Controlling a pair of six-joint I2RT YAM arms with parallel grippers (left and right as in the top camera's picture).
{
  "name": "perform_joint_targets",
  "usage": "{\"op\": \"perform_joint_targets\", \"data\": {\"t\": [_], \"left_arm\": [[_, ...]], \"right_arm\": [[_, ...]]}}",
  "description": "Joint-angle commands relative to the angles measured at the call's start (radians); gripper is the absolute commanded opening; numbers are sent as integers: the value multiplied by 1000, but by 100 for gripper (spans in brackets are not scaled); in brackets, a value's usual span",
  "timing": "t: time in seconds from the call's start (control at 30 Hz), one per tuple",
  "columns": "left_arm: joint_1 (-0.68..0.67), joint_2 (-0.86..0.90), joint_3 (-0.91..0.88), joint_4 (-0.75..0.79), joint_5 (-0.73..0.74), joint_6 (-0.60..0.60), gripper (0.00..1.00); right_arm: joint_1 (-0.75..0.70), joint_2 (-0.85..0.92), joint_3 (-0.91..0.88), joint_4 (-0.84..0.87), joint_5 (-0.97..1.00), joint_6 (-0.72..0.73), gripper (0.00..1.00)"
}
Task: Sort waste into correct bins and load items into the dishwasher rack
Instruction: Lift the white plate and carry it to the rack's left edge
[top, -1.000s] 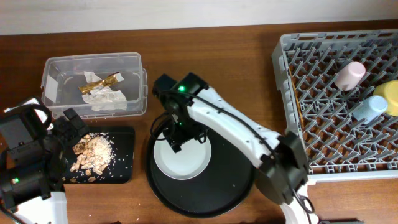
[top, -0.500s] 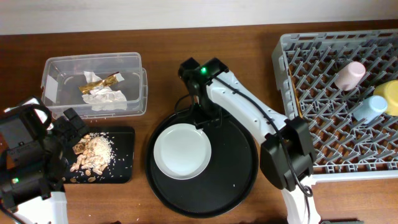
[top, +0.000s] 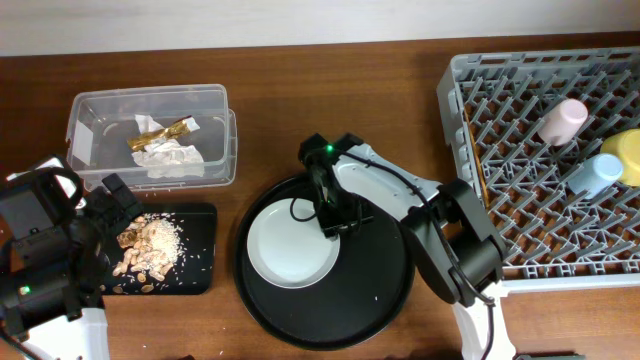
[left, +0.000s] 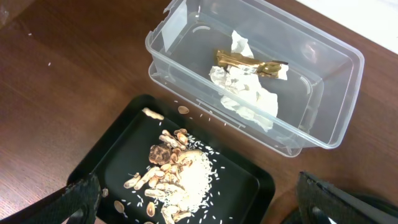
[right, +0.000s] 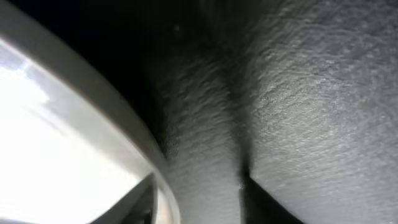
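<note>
The pale grey plate (top: 290, 248) lies on the round black tray (top: 385, 295). My right gripper (top: 337, 218) is down at the plate's upper right rim. In the right wrist view its jaws (right: 199, 202) straddle the plate's rim (right: 124, 134), partly closed, with a gap still showing on the outer side. My left gripper (left: 202, 202) hangs open over the food scraps (left: 180, 177) in the shallow black tray (left: 245, 183). The napkin (left: 245, 99) and the wrapper (left: 249, 62) lie in the clear tub (left: 323, 130). The pink cup (top: 563, 120), blue cup (top: 595, 175) and yellow bowl (top: 628, 155) sit in the dishwasher rack (top: 455, 120).
What looks like the chopsticks (top: 477, 160), a thin wooden line, lies along the rack's left wall. The clear tub (top: 226, 150) stands just behind the black tray (top: 200, 272) at the left. A few grains lie on the table beside the tub.
My right gripper has swung from above the plate's upper middle over the back of the round tray and come down at the plate's right rim, its jaws narrowing. The left arm has not moved.
</note>
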Motion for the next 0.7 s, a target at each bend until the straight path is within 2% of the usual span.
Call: {"op": "perform_joint_targets", "data": {"t": [0.0, 0.1, 0.27, 0.4, 0.57, 0.67], "left_arm": [[5, 1, 10, 2, 0, -9, 99], [5, 1, 10, 2, 0, -9, 99], [5, 1, 10, 2, 0, -9, 99], [5, 1, 10, 2, 0, -9, 99], [5, 1, 10, 2, 0, -9, 99], [5, 1, 10, 2, 0, -9, 99]], "right_arm": [[5, 17, -35, 14, -10, 37, 18], [5, 8, -21, -10, -17, 37, 4], [-16, -37, 106, -164, 0, 36, 4], [-75, -84, 303, -338, 130, 36, 4], [-220, -146, 592, -489, 364, 36, 4], [-354, -161, 740, -537, 456, 36, 4]]}}
